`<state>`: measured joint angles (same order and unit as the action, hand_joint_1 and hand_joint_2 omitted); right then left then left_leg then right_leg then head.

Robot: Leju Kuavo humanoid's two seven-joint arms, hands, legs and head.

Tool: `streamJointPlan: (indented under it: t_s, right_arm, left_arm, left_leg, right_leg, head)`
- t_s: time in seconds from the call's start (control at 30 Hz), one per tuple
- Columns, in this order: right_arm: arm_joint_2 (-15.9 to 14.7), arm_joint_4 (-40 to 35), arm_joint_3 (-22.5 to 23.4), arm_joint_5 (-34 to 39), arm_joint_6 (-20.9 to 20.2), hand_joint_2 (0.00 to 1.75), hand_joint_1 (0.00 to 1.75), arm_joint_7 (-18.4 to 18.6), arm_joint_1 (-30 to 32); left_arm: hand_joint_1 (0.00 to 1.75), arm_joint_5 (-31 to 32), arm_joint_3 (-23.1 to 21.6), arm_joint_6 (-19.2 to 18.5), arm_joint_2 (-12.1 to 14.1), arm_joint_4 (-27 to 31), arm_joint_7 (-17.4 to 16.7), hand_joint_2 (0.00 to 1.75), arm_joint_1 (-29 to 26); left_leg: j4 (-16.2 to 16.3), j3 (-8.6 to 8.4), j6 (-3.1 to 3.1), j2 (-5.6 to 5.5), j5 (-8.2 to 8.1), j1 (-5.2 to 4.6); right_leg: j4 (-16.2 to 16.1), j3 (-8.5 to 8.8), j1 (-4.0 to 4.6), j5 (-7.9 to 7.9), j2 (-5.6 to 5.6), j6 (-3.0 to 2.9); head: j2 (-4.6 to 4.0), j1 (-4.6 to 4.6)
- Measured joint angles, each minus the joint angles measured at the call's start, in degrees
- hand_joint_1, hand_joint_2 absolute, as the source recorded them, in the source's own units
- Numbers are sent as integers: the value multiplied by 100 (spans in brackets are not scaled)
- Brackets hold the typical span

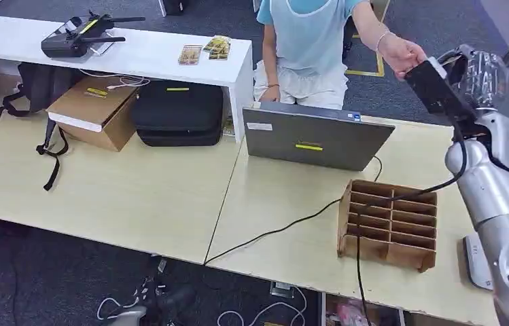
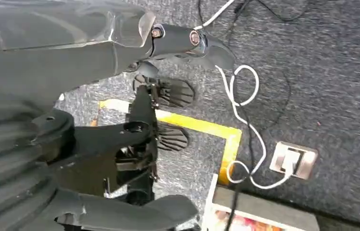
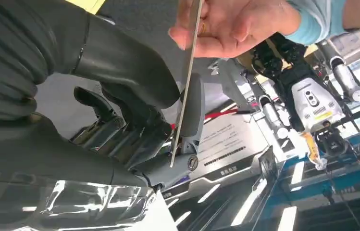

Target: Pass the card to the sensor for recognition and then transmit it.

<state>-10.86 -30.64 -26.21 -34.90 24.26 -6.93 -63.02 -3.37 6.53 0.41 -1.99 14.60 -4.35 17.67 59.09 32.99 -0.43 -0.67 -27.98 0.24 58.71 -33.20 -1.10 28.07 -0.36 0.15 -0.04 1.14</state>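
Note:
My right hand (image 1: 472,75) is raised at the far right, beyond the table's back edge, reaching toward a person in a light blue top. In the right wrist view the thin card (image 3: 185,91) shows edge-on, pinched between the thumb and a finger of my right hand (image 3: 134,110). The person's hand (image 3: 230,29) grips the card's other end, and it meets my hand in the head view too (image 1: 401,54). A flat white device (image 1: 477,261) lies at the table's right edge beside my arm. My left hand (image 2: 110,154) hangs over the carpet, fingers apart and holding nothing.
A grey laptop (image 1: 316,136) stands at the back of the table, and a wooden compartment box (image 1: 387,224) sits in front of it with black cables running past. A white counter (image 1: 136,51), a cardboard box (image 1: 95,109) and a black case (image 1: 178,112) lie to the left.

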Motion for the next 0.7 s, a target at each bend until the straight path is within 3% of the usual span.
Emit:
streamJointPlan:
  t_s: [0.7]
  right_arm:
    - [380,324,-304,-328,-39,175,175,203,-242]
  left_arm:
    - [0,-105,0,179,-101,-31,0,0,158]
  left_leg:
    - [0,0,0,0,0,1]
  right_leg:
    - [0,-1,1,0,0,0]
  head:
    - [0,2]
